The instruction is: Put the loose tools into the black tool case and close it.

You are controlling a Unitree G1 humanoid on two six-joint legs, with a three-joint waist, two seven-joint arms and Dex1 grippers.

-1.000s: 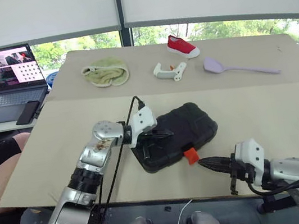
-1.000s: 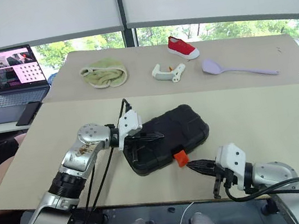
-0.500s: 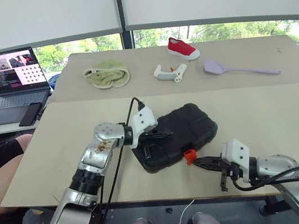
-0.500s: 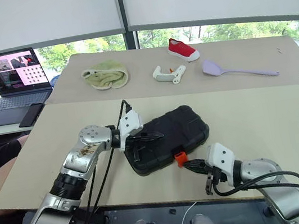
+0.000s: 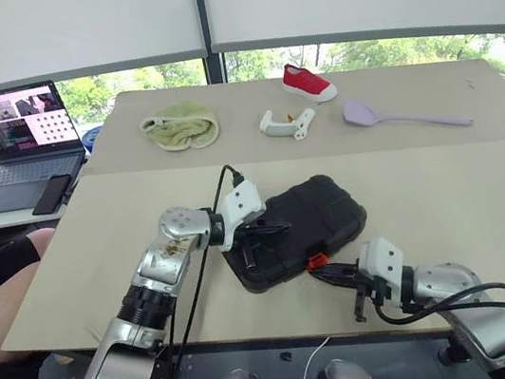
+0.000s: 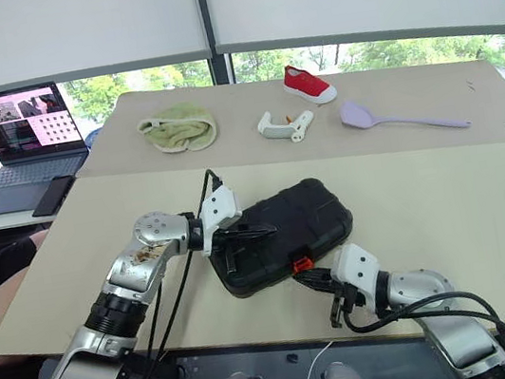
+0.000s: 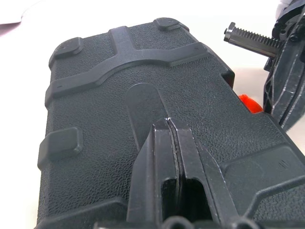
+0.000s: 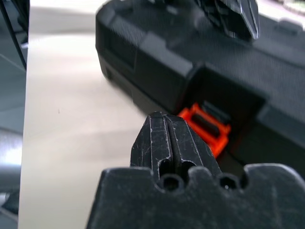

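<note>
the black tool case (image 5: 295, 229) lies closed on the counter (image 5: 445, 193) before me. my left pincer (image 5: 278, 228) rests pinched together on its lid; my right pincer (image 5: 321, 272), also closed and empty, points at the orange latch (image 5: 317, 260).

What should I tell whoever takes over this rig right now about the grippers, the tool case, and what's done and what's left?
Left gripper: shut, tips pressing on the lid of the black tool case.
Right gripper: shut, tips at the orange latch on the case's near edge.
Case: lid down, near the front edge of the table.
Done: no loose tools are seen outside the case.
Left: the latch looks not yet snapped; push it home, then withdraw both arms.
</note>
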